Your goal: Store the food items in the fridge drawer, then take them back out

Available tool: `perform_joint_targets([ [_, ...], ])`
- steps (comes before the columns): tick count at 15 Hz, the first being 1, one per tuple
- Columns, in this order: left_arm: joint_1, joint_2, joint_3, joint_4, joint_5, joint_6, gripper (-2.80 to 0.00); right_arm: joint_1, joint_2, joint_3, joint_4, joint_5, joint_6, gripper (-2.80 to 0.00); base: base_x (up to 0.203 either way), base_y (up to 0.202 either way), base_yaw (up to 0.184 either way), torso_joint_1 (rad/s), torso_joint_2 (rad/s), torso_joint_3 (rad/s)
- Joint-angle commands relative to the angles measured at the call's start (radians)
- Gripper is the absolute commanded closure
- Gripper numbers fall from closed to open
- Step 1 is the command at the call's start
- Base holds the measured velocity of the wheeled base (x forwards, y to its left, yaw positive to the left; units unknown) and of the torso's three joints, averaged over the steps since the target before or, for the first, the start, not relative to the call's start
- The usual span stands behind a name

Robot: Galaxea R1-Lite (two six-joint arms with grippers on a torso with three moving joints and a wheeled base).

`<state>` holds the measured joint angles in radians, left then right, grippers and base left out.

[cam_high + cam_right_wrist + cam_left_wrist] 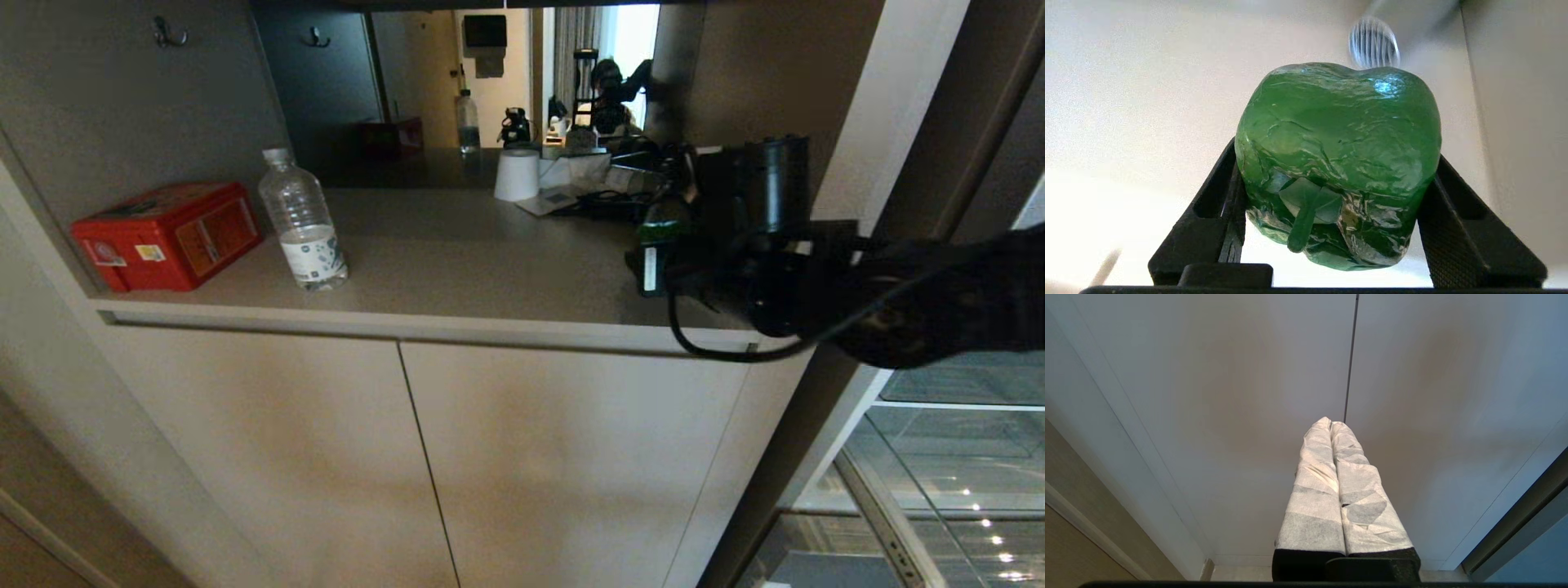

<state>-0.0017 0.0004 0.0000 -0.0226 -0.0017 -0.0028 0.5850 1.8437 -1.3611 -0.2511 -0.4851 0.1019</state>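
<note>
The right gripper (1331, 212) has its two black fingers (1453, 237) clamped on the green bell pepper (1339, 163), one on each flank, stem end turned toward the wrist. In the head view the same gripper (661, 245) hangs over the right end of the tan counter (457, 261), with only a sliver of the pepper (663, 219) showing past the dark arm. The step in hand looks like carrying the pepper, either off the counter toward the fridge or back onto it. To do it well, the grip should stay steady, since the glossy, lumpy skin could slip between the narrow pads, and the arm should clear the counter edge and the grey panel at the right before swinging toward the glass shelves (939, 457) at lower right. The fridge drawer itself cannot be made out, and the potato is in no view. The left gripper (1333, 428) is parked low in front of the cabinet doors (1208, 416), its white-wrapped fingers (1314, 490) pressed together on nothing. Only the right wrist view proves the hold and the pepper's attitude; only the head view places it among the room's things. Farther along the counter stand a clear water bottle (304, 220) and a red tin box (167, 235) at the left, and at the back a white cup (517, 175) before a mirror (457, 73).
</note>
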Motion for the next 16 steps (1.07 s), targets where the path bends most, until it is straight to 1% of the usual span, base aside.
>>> perform_joint_targets([
  [1,0.000,0.000,0.011,0.000,0.000,0.000,0.00,0.038,-0.257,0.192,0.014,-0.001,0.002,0.00,0.000,0.000,0.000,0.000,0.00,0.000],
  [4,0.000,0.000,0.011,0.000,0.000,0.000,0.00,0.082,-0.513,0.470,0.047,0.002,0.004,0.00,0.000,0.000,0.000,0.000,0.00,0.000],
  [6,0.000,0.000,0.011,0.000,0.000,0.000,0.00,0.094,-0.637,0.622,0.057,0.002,0.005,0.00,0.000,0.000,0.000,0.000,0.00,0.000],
  [7,0.000,0.000,0.011,0.000,0.000,0.000,0.00,0.098,-0.675,0.672,0.060,0.006,0.004,0.00,0.000,0.000,0.000,0.000,0.00,0.000],
  [9,0.000,0.000,0.011,0.000,0.000,0.000,0.00,0.097,-0.714,0.745,0.062,0.049,0.003,0.00,0.000,0.000,0.000,0.000,0.00,0.000],
  [10,0.000,0.000,0.011,0.000,0.000,0.000,0.00,0.094,-0.722,0.771,0.062,0.056,0.004,0.00,0.000,0.000,0.000,0.000,0.00,0.000],
  [13,0.000,0.000,0.011,0.000,0.000,0.000,0.00,0.067,-0.780,0.854,0.062,0.046,0.009,0.00,0.000,0.000,0.000,0.000,0.00,0.000],
  [14,0.000,0.000,0.011,0.000,0.000,0.000,0.00,0.020,-0.793,0.871,0.066,0.044,0.013,0.00,0.000,0.000,0.000,0.000,0.00,0.000],
  [15,0.000,0.000,0.011,0.000,0.000,0.000,0.00,-0.054,-0.799,0.883,0.070,0.045,0.015,0.00,0.000,0.000,0.000,0.000,0.00,0.000],
  [16,0.000,0.000,0.011,0.000,0.000,0.000,0.00,-0.155,-0.805,0.892,0.076,0.043,0.017,0.00,0.000,0.000,0.000,0.000,0.00,0.000],
])
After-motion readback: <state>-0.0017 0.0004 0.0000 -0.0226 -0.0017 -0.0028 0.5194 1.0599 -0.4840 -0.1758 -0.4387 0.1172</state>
